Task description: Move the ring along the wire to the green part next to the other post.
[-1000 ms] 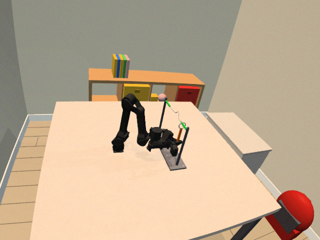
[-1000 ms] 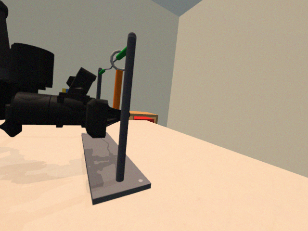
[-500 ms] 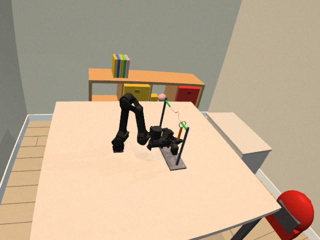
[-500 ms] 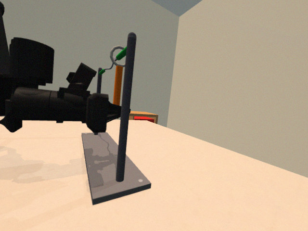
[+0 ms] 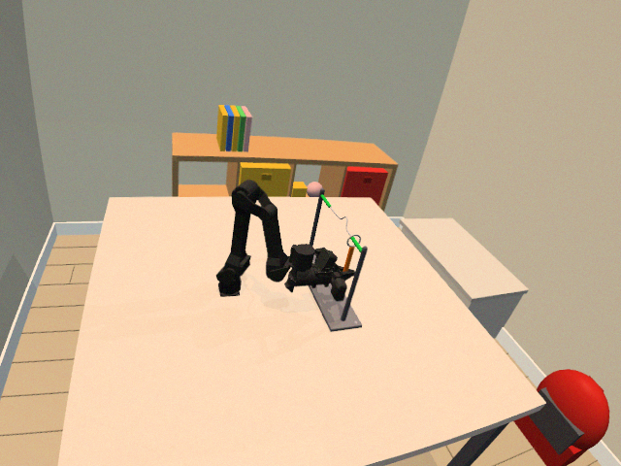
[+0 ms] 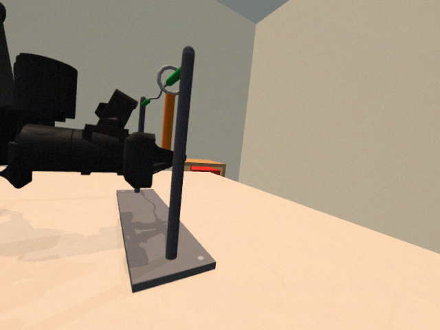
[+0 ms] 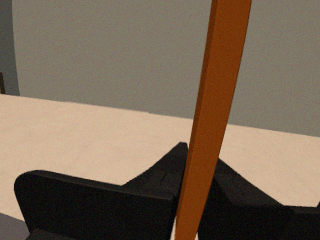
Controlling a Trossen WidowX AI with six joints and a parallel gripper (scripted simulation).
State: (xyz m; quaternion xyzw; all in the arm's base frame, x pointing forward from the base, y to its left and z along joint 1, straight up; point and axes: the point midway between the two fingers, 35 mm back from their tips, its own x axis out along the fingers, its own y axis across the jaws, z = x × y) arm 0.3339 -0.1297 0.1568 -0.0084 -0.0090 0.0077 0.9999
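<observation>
The gripper (image 7: 190, 190) is clamped on the lower end of the orange handle (image 7: 214, 94), its two black fingers pressed against either side of the bar which runs down between them to the bottom edge of the wrist view. The handle is a slim, straight, flat-sided orange bar that rises nearly upright from the gripper, leaning slightly, and ends at the top in a small pale grey ring (image 6: 168, 79). The ring hangs around the green part of the wire (image 6: 172, 77) just beside the top of the nearer dark post (image 6: 179, 152), with the green sleeve passing through its opening. From there the thin grey wire (image 5: 341, 218) curves away in a wavy line to a second green sleeve (image 5: 325, 201) at the farther post (image 5: 315, 222). Both posts stand on a flat grey base plate (image 6: 184, 264) that lies on the pale counter (image 5: 200, 381). The black arm (image 5: 255, 225) reaches low and level over the counter toward the nearer post, so the ring sits well above the gripper.
</observation>
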